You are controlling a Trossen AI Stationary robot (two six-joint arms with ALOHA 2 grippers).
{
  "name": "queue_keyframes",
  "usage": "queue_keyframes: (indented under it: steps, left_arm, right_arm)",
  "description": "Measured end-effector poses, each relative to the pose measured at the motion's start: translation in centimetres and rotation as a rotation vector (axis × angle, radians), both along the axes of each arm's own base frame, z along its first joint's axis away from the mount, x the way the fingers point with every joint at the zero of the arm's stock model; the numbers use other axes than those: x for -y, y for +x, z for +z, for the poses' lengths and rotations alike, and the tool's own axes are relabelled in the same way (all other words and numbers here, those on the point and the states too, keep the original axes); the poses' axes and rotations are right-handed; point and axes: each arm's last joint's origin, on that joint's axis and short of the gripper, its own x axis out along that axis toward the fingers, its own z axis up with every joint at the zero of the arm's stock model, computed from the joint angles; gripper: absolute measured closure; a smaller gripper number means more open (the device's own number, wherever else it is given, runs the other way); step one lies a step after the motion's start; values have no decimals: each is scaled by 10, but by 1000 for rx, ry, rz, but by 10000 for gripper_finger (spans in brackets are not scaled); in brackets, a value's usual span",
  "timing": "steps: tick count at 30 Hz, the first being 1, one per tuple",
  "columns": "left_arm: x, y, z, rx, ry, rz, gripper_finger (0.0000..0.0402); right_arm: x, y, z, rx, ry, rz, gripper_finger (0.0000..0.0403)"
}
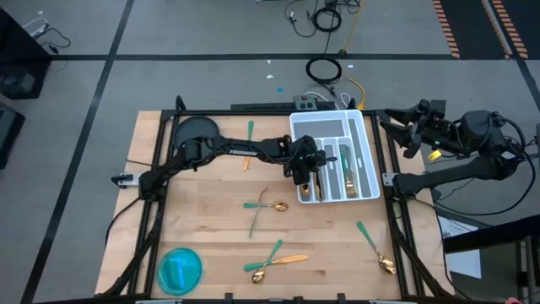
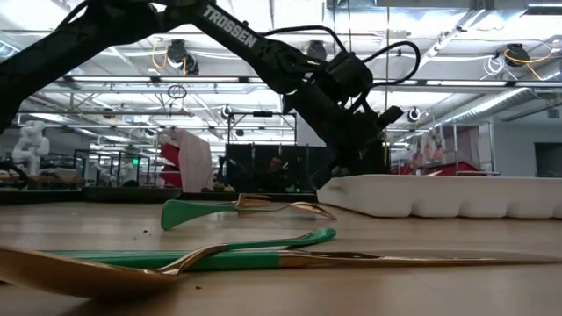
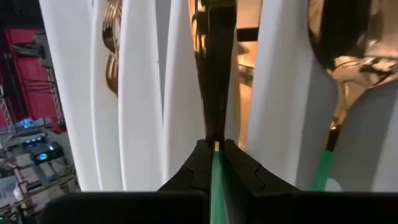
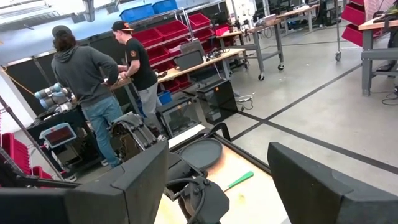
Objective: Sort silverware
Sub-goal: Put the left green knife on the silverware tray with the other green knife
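The white compartment tray (image 1: 364, 127) stands at the far right of the table, with several gold-and-teal pieces lying in its slots. My left gripper (image 1: 305, 173) reaches over the tray's left slots, slanting down, shut on one piece of silverware (image 3: 211, 68). Its gold head points into a slot between two white dividers (image 3: 143, 93). A spoon (image 3: 348, 62) lies in the neighbouring slot. More silverware lies loose on the table: a crossed pair (image 1: 266, 205) and another pair (image 1: 274, 260) near the front. My right gripper (image 4: 217, 171) waits open beyond the table's right edge. My left gripper pinches the piece's teal handle (image 3: 216, 163) between its two fingers, close to where the gold part begins. The piece runs straight on from the fingers, slanting down into the tray slot. Whether its gold end touches the slot's floor I cannot tell.
A blue round bowl (image 1: 180, 268) sits at the near left corner. A lone spoon (image 1: 375, 249) lies near the right front and a teal-handled piece (image 1: 251, 131) at the far edge. Two people stand at a bench in the room beyond.
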Motion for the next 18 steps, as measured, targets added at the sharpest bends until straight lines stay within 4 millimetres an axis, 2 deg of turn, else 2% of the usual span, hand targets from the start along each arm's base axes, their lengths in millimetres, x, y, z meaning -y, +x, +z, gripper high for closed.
queue_keyframes:
  steps: [10, 18]
  left_arm:
    - [-21, -1, 4, 11, 37, 72, 387]
    - [-22, -2, 4, 4, 19, 61, 387]
  right_arm:
    - [0, 5, 0, -15, -3, 0, 135]
    - [0, 5, 0, -15, -6, 0, 135]
